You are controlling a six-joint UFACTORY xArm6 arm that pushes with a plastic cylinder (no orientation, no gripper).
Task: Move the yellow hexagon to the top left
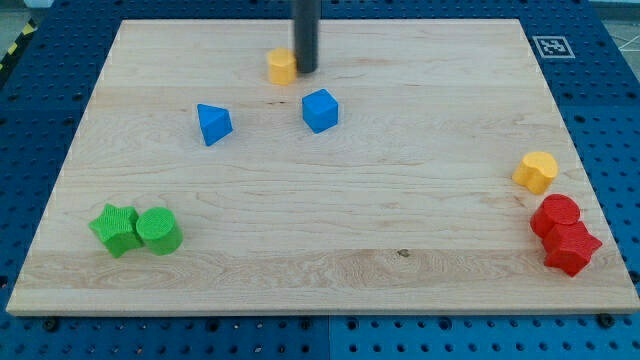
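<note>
The yellow hexagon [281,67] lies near the board's top edge, a little left of centre. My tip [305,70] stands right against its right side, touching or nearly touching it. A blue triangle block [213,124] lies below and to the left of the hexagon. A blue cube [320,110] lies just below my tip.
A yellow heart-shaped block [536,172] sits near the right edge, with two red blocks [565,234] below it. A green star [115,229] and a green cylinder [158,231] sit together at the bottom left. The wooden board [330,200] rests on a blue pegboard table.
</note>
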